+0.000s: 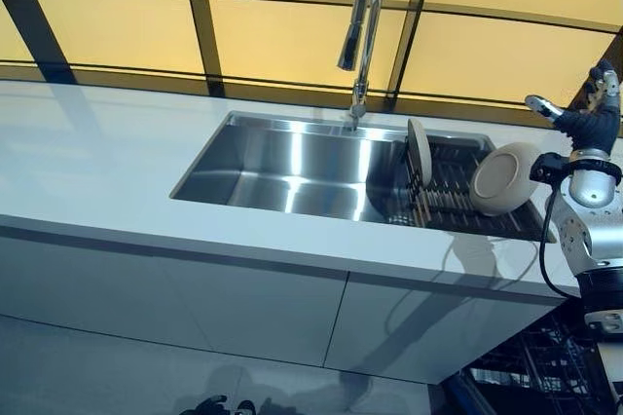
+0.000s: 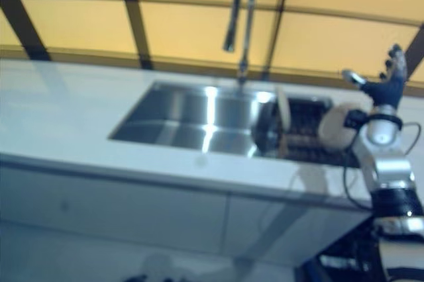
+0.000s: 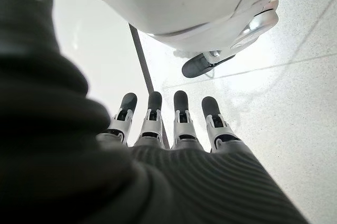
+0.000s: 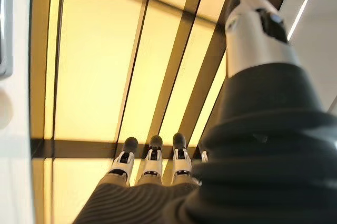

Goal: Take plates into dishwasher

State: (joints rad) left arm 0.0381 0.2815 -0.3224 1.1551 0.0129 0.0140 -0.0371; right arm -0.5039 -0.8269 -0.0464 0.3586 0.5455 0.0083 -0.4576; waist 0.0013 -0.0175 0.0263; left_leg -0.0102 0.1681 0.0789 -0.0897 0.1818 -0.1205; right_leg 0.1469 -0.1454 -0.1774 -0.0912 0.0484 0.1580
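Two plates stand in a dark rack (image 1: 458, 203) in the right half of the sink (image 1: 292, 171): one plate (image 1: 419, 152) upright on edge at the rack's 9 o'clock side, the other plate (image 1: 503, 179) leaning, its face turned to the robot, at the 3 o'clock side. The right robot hand (image 1: 589, 108) is raised just beyond that leaning plate, at its 2 o'clock, fingers straight and spread, holding nothing. The left robot hand (image 3: 174, 124) hangs low over the floor, fingers straight, empty. The tap (image 1: 360, 25) stands at the sink's 12 o'clock, and the white surface (image 1: 97, 162) runs round it. The risk, as I judge it: the forearm sits close by the leaning plate, so a careless reach could knock it over or off the rack.
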